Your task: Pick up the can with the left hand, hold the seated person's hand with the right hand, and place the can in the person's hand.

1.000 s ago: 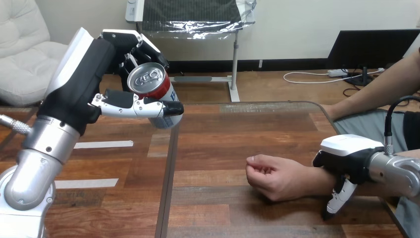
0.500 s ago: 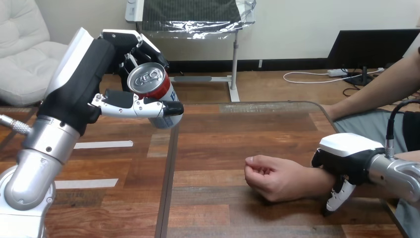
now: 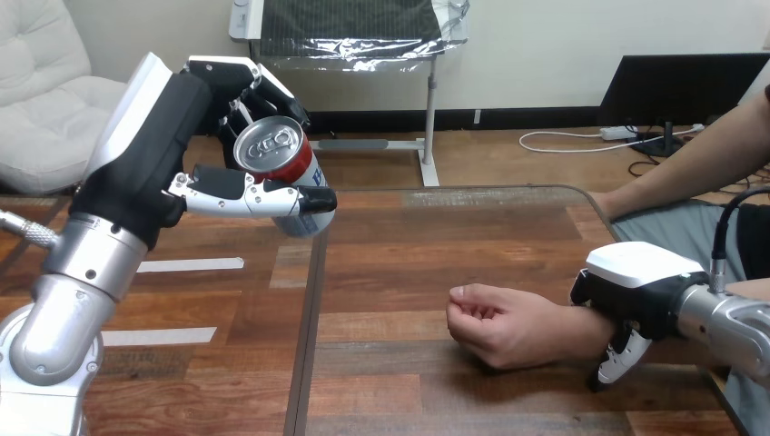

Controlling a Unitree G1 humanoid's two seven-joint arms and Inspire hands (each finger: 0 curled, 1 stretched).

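Note:
My left hand [image 3: 172, 136] is raised over the table's left part, its fingers and thumb curled round a red can [image 3: 277, 163] with a silver top, tilted toward me. The person's hand [image 3: 495, 322] rests on the wooden table [image 3: 436, 245] at lower right, loosely curled with the palm facing left. My right hand [image 3: 636, 291] lies over the person's wrist, fingers curled down on its near side and round it.
The table's glass edge runs along the far side and curves down at the right. The person's other arm [image 3: 690, 168] stretches in from the upper right, above the table's corner.
My right hand and the person's hand have shifted slightly left together. The left hand with the can has barely moved.

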